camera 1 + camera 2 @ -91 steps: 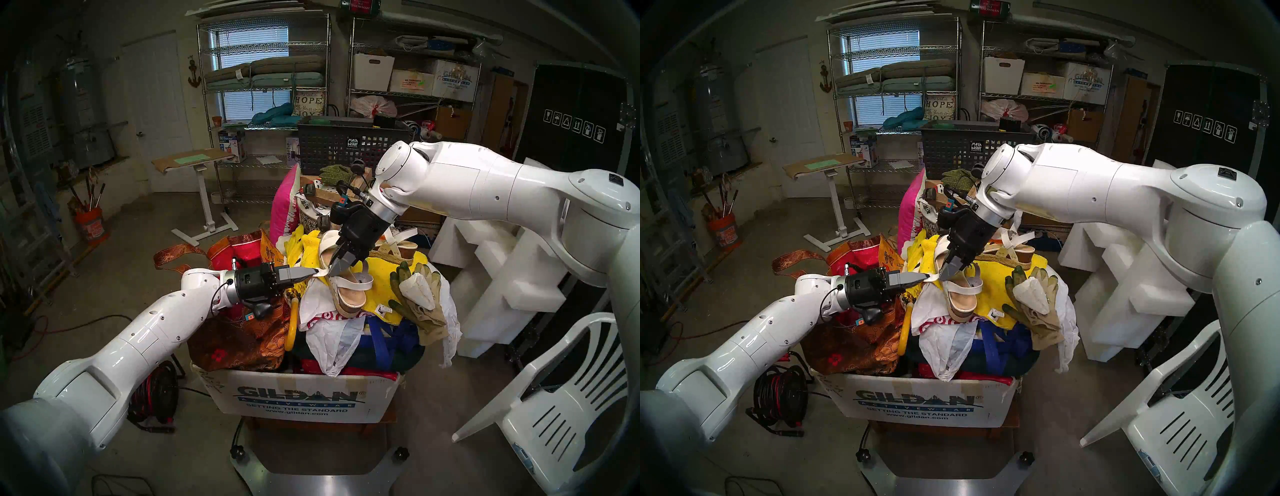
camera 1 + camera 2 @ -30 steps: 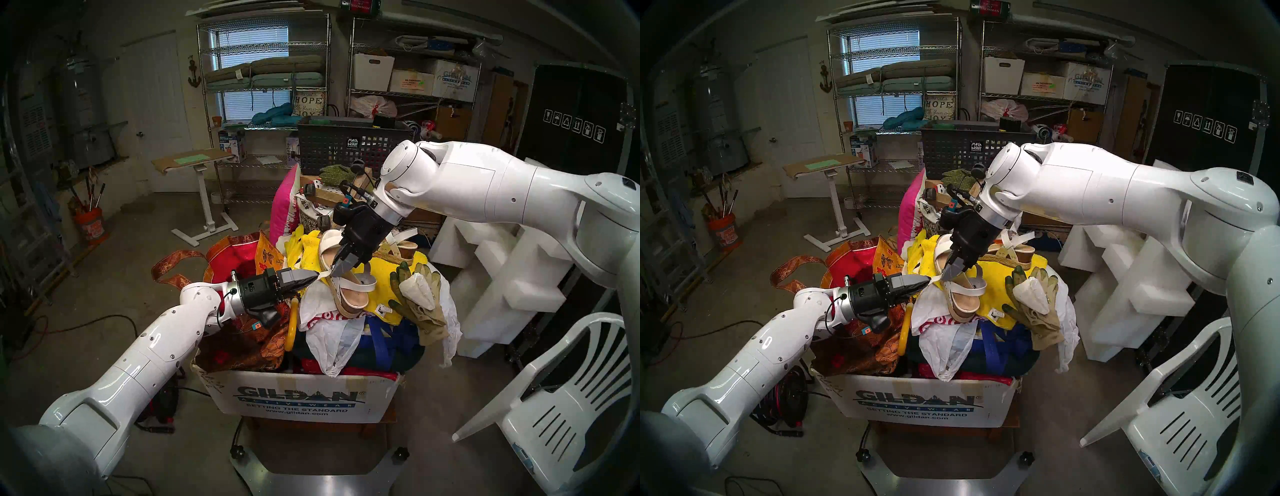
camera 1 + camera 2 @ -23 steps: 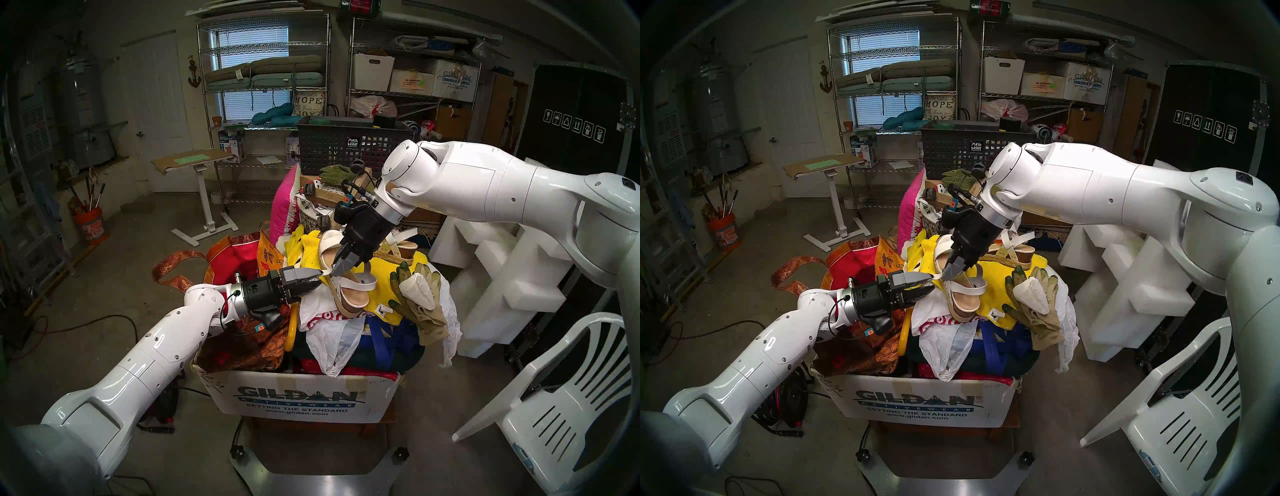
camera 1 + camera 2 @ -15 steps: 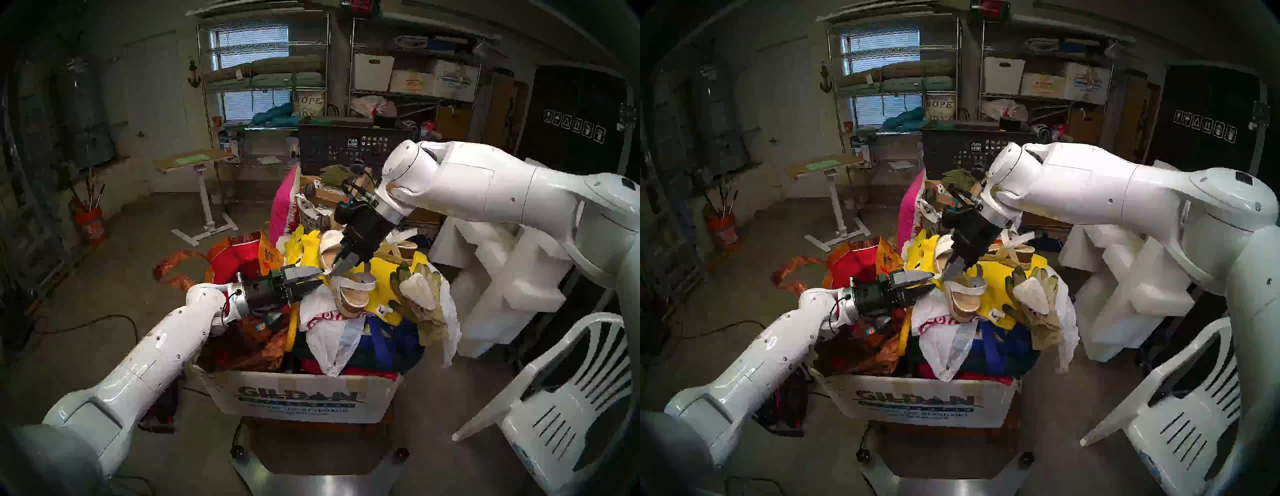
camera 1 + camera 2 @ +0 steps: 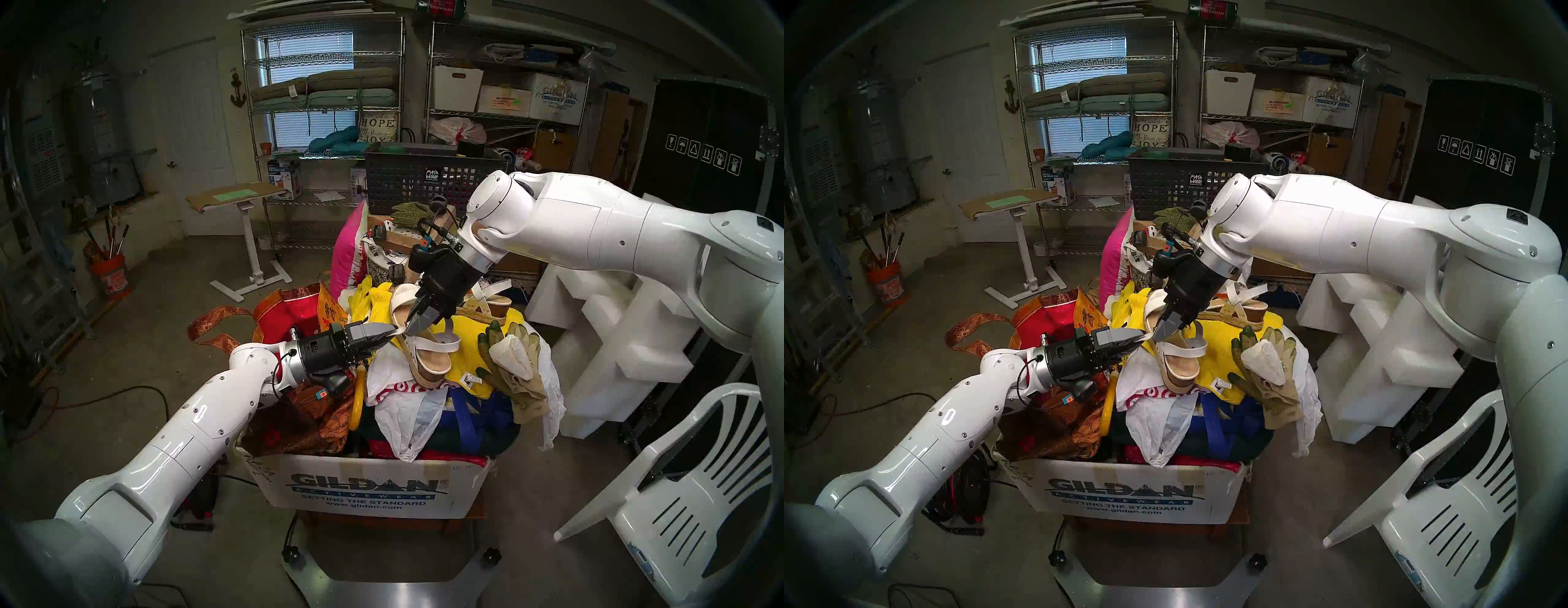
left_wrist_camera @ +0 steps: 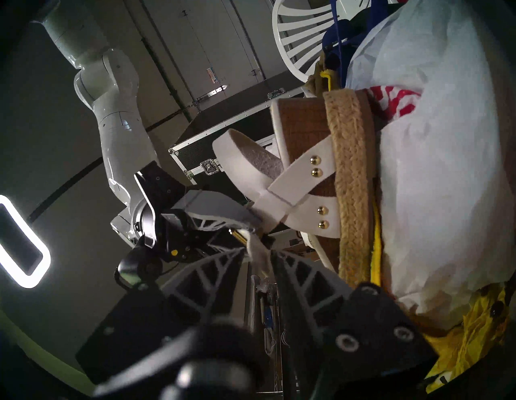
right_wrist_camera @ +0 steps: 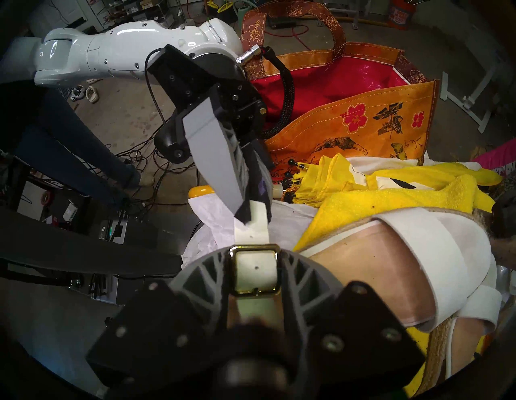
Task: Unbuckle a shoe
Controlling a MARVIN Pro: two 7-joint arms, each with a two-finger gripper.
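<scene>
The shoe [image 5: 428, 361], a white-strapped sandal with a tan footbed and jute sole, lies on top of a yellow towel [image 5: 471, 335] on the pile. Its thin ankle strap [image 7: 251, 231] runs out to the left through a gold buckle [image 7: 254, 272]. My right gripper [image 5: 409, 333] comes down from above and is shut on the strap at the buckle, which sits between its fingers in the right wrist view. My left gripper [image 5: 392, 333] reaches in level from the left, its tips pinching the free end of the strap [image 6: 258, 251] just short of the buckle.
A second sandal [image 5: 488, 303] stands behind the right gripper. Work gloves [image 5: 513, 361] lie to the right, an orange and red bag [image 5: 297, 310] to the left. All sit heaped in a Gildan box [image 5: 369, 488]. Foam blocks [image 5: 615, 339] and a white chair [image 5: 700, 488] stand at right.
My left gripper let go of the strap and opened, moved a little up and toward the buckle, then closed again on the strap end. The right gripper stayed on the buckle.
</scene>
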